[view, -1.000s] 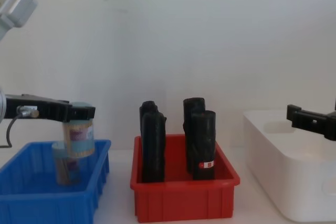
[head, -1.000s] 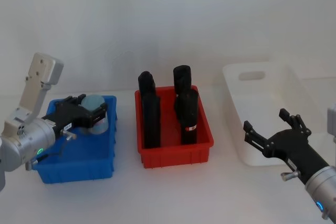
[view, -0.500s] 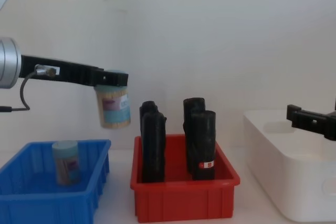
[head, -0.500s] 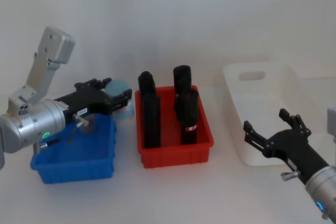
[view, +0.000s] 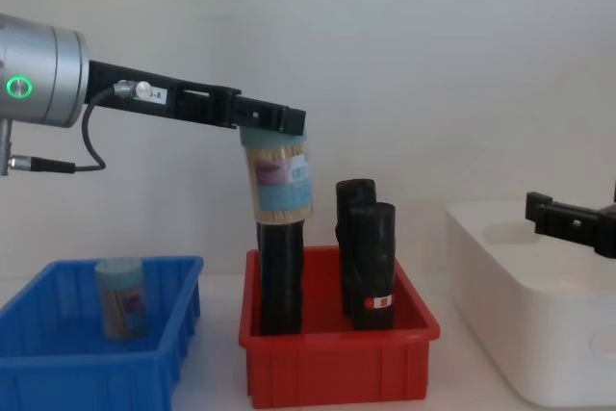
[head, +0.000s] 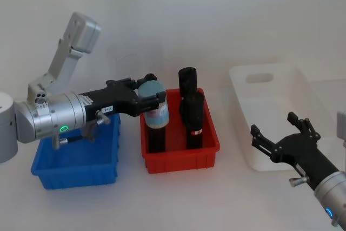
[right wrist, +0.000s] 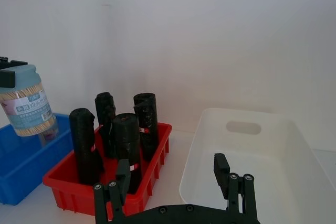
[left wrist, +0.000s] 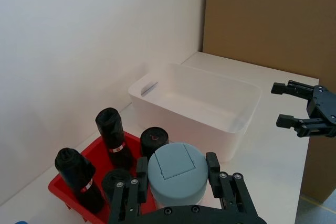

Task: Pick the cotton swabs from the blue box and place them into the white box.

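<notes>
over the red bin, between the two boxes, that's where our left end effector is right now. it's clenched around the pale blue lid end of one jar of cotton swabs. the jar hangs upright in the air, right at the top of the left-hand black rolls. from the chest view we can't tell if it clears that roll or brushes it. a second jar stands in the blue box, well apart from the carried one. so we'd call this the carry step: pick done, drop not yet done, and at least one more trip to make. next move, as we read it, is to take the jar across to the robot's right, past the other rolls. it needs enough height to clear them and the near wall of the white box. then pass it to our right end effector in the air and only then let go, since a tall narrow jar will probably tip or roll if dropped from height. our right end effector hovers above the surface near the front of the white box. its fingers are spread wide with nothing in them. it's close to the drop zone, so we'd watch that the two arms don't crowd each other.
</notes>
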`<action>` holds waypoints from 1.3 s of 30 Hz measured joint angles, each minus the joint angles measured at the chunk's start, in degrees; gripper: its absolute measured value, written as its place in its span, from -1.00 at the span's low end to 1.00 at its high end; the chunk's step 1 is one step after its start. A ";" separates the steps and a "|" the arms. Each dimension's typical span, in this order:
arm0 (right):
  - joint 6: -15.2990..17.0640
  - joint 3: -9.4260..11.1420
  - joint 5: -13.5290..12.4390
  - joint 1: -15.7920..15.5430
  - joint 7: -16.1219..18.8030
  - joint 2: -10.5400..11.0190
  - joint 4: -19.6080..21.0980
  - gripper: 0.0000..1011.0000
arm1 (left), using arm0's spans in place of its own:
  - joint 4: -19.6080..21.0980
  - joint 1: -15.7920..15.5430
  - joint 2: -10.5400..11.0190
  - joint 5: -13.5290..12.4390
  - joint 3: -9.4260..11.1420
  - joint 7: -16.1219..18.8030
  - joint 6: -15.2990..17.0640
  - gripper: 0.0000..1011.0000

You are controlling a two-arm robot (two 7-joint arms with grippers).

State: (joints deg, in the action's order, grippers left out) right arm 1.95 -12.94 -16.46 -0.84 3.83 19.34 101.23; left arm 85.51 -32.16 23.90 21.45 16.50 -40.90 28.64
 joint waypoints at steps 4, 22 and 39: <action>0.00 0.00 0.00 0.00 0.00 0.00 0.00 0.98 | -0.18 -0.53 -0.28 -0.02 0.27 -0.98 0.53 0.32; 0.55 -0.31 1.21 1.20 5.55 0.14 0.00 0.98 | -0.69 -2.09 -1.12 -0.14 1.04 -4.00 2.21 0.32; 4.59 -2.37 6.37 7.11 18.67 -1.73 -2.20 0.98 | -0.81 -2.40 -1.28 -0.15 1.18 -4.61 2.52 0.32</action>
State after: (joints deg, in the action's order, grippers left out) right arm 6.54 -15.31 -10.10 6.27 22.49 17.60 99.02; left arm 84.70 -34.56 22.62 21.30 17.68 -45.51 31.16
